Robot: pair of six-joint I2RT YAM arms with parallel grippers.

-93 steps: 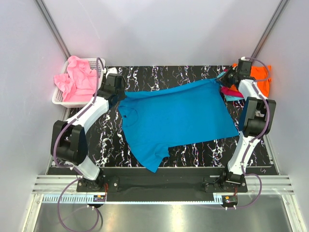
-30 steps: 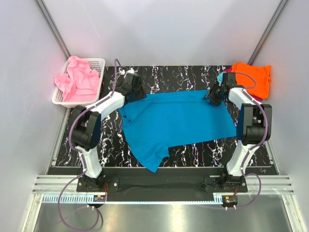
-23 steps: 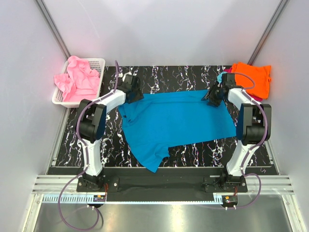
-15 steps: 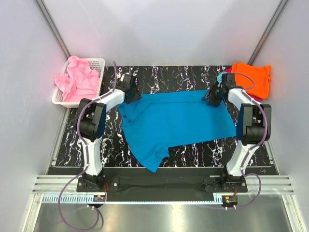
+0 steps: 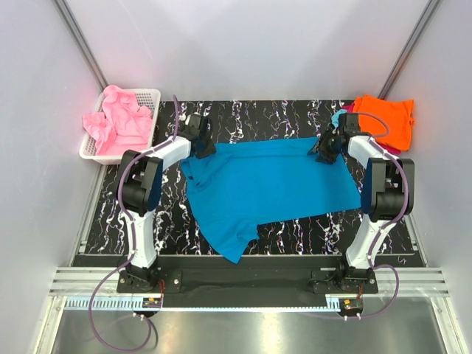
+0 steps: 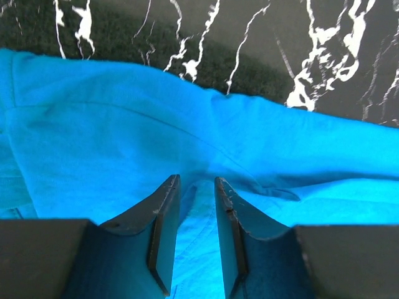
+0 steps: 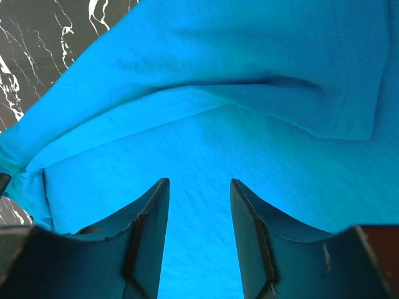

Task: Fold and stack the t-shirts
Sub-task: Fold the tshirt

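Observation:
A teal-blue t-shirt (image 5: 265, 184) lies spread on the black marble table (image 5: 251, 118), one sleeve hanging toward the near edge. My left gripper (image 5: 202, 147) is down on its far left corner. In the left wrist view the left gripper (image 6: 196, 182) is open only narrowly, with a small ridge of the teal cloth (image 6: 124, 143) rising between its fingertips. My right gripper (image 5: 327, 153) is at the shirt's far right corner. In the right wrist view the right gripper (image 7: 199, 182) stands open over flat teal cloth (image 7: 249, 93), gripping nothing.
A white mesh basket (image 5: 148, 93) at the far left holds crumpled pink shirts (image 5: 118, 122). An orange shirt (image 5: 387, 118) lies at the far right corner, with a bit of light cyan cloth (image 5: 337, 116) beside it. Grey walls close in on three sides.
The left gripper's jaws have opened partway over a ridge of the teal shirt, and its wrist has shifted slightly left. The right gripper has moved sideways and down and opened partway.

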